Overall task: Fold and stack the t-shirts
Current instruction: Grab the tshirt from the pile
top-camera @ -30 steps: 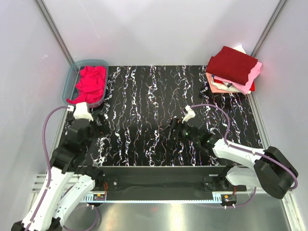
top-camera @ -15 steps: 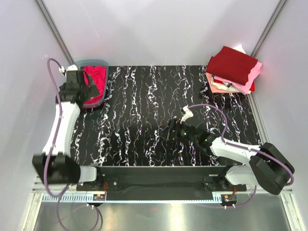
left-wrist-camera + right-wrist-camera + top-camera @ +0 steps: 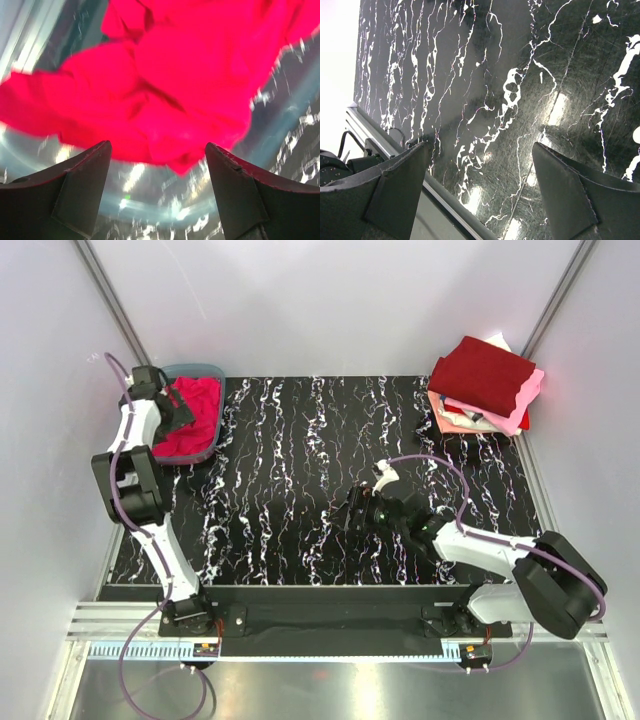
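- The left gripper (image 3: 157, 148) hangs over the blue-grey plastic tub (image 3: 200, 367) at the table's far left, fingers spread wide, nothing between them.
- The bright pinkish-red t-shirt (image 3: 195, 415) lies crumpled in that tub.
- The right gripper (image 3: 480, 147) sits low over the black marbled table (image 3: 300, 440), wide open and empty.
- At the far right, a dark maroon t-shirt (image 3: 482, 368) tops the folded stack.

White arm segments (image 3: 128, 430), black joints (image 3: 555, 585), purple cables (image 3: 432, 458), dark wedge-shaped fingers (image 3: 75, 185) on left hand (image 3: 157, 146) and right hand (image 3: 480, 145)
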